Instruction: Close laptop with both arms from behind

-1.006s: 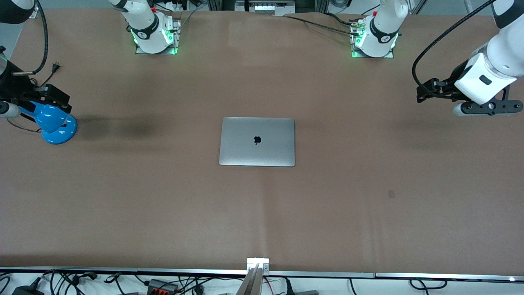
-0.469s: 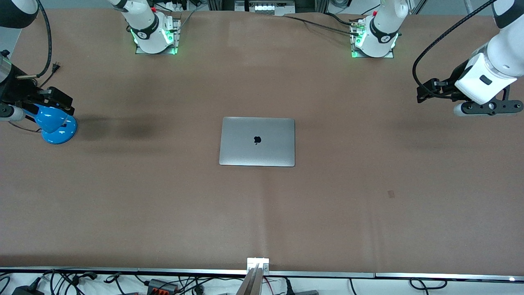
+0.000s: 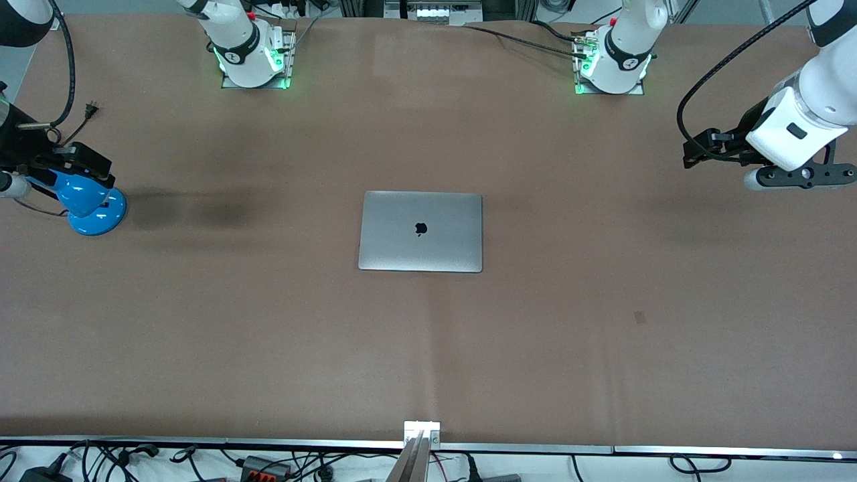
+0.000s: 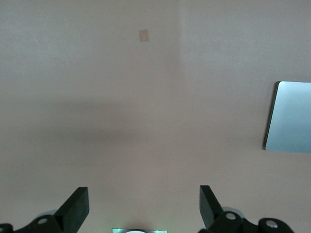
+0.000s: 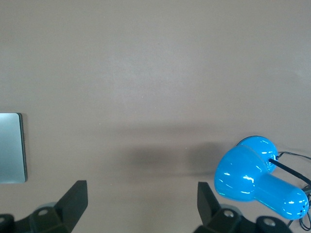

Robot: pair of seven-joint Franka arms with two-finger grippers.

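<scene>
The silver-grey laptop (image 3: 420,231) lies shut and flat at the middle of the table, with the dark apple logo on its lid facing up. One edge of it shows in the left wrist view (image 4: 291,116) and in the right wrist view (image 5: 10,148). My left gripper (image 3: 797,177) hangs open and empty over bare table at the left arm's end (image 4: 143,208). My right gripper (image 3: 10,182) hangs open and empty over the right arm's end, beside the blue lamp (image 5: 141,204). Both are well apart from the laptop.
A blue desk lamp (image 3: 87,201) stands at the right arm's end of the table and shows in the right wrist view (image 5: 252,179). Its cord and plug (image 3: 90,107) lie nearby. A small tape mark (image 3: 639,316) sits on the brown table top (image 3: 268,321).
Both hands shifted only slightly in place at their ends of the table. The laptop has not moved.
</scene>
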